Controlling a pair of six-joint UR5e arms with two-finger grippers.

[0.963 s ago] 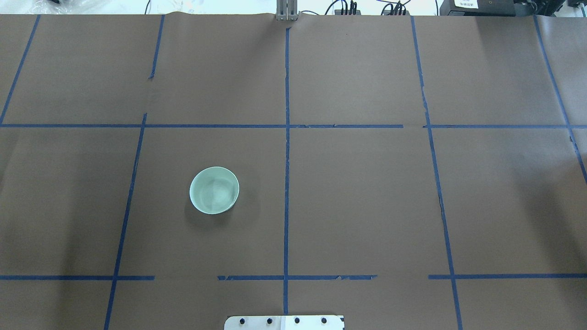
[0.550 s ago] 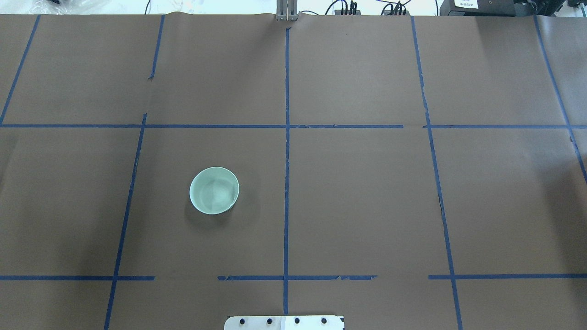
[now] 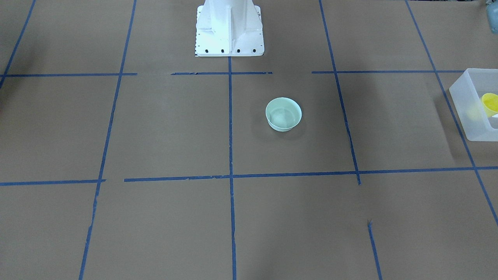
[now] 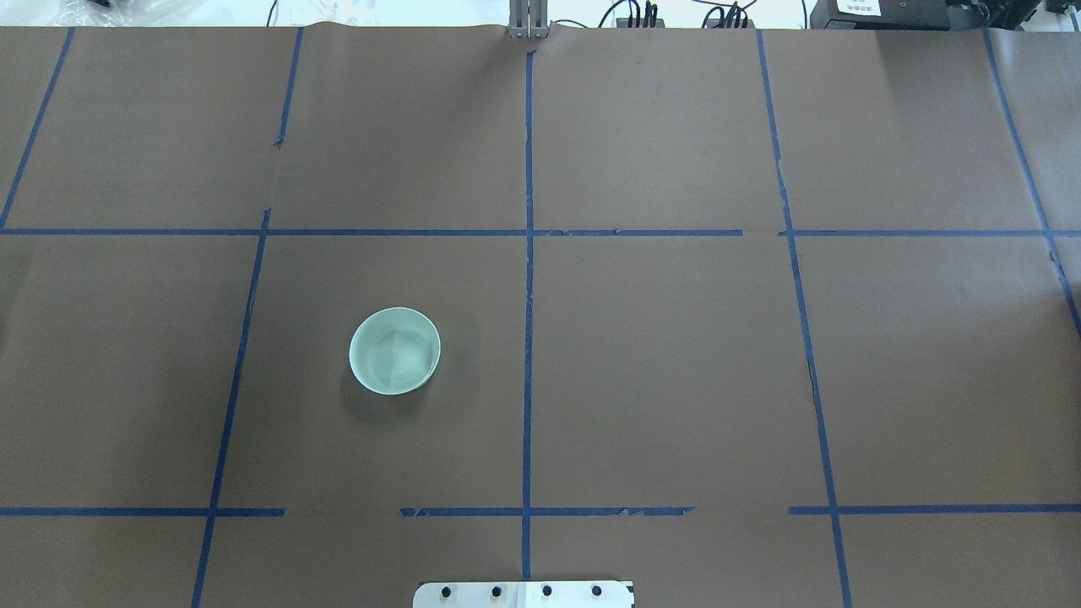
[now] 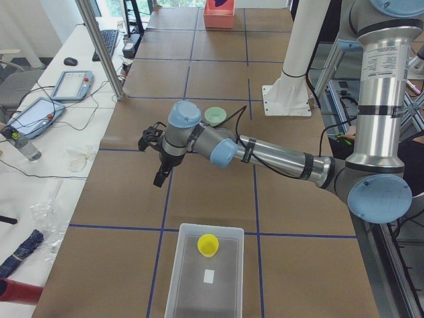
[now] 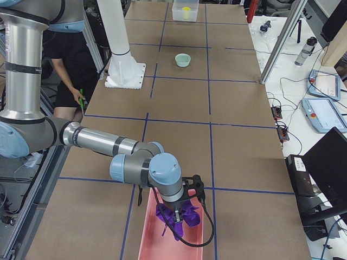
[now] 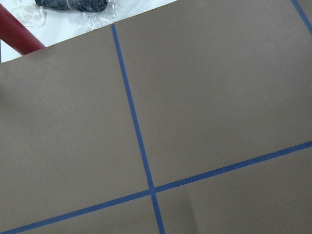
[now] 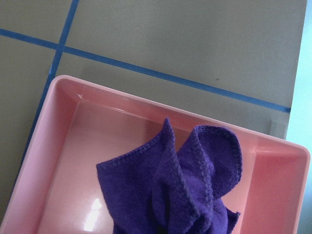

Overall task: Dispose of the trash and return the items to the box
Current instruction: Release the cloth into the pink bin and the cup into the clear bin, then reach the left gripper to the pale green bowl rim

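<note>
A pale green bowl [image 4: 394,350] stands upright on the brown paper, left of the centre line; it also shows in the front view [image 3: 283,114]. A clear box [image 5: 207,271] at the table's left end holds a yellow cup [image 5: 208,245]. A purple cloth [image 8: 180,190] hangs bunched over a pink bin [image 8: 63,146] at the right end. My left gripper [image 5: 159,177] hangs over bare paper between bowl and clear box. My right gripper [image 6: 175,223] is over the pink bin at the cloth [image 6: 187,214]. I cannot tell whether my left gripper is open or shut; my right gripper is closed on the cloth.
The robot's white base [image 3: 228,29] stands at the table's near middle edge. Blue tape lines divide the paper. A small white piece [image 5: 209,275] lies in the clear box. Tablets, cables and bottles lie on the side desk [image 5: 40,112]. A person [image 6: 68,81] stands behind the robot.
</note>
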